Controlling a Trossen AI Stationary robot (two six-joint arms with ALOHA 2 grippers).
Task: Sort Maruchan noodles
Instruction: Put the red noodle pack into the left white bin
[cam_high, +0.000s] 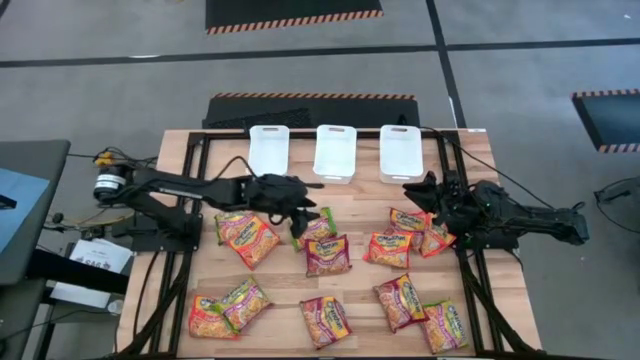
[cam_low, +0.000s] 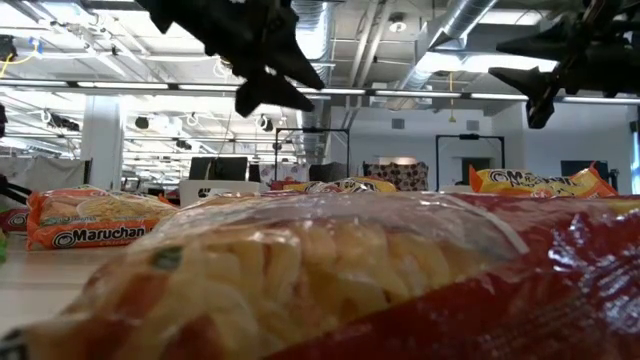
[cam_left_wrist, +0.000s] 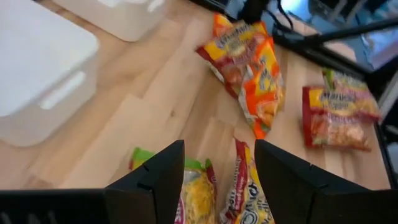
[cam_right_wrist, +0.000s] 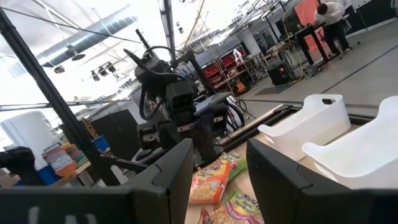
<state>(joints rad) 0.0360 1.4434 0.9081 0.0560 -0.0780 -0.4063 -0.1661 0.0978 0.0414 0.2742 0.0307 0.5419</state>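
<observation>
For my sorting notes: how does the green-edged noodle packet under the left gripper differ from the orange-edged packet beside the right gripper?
The green-edged crinkly plastic packet has green trim and sits mid-table, below the middle bin; the orange-edged plastic packet has orange trim and lies below the right bin. The green one overlaps a maroon-edged packet; the orange one overlaps other orange packets. Both are flat, yellow-printed and unheld.

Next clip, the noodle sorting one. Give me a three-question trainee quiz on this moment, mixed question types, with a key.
1. True or false: the three white bins already hold noodle packets.
2. Which gripper hangs over the green-edged packet near the table's middle? A) left gripper B) right gripper
3. Fill in: both grippers' fingers are ____ and hold nothing.

Key: 1 false, the bins look empty and the packets all lie on the table. 2 A. 3 open.
</observation>
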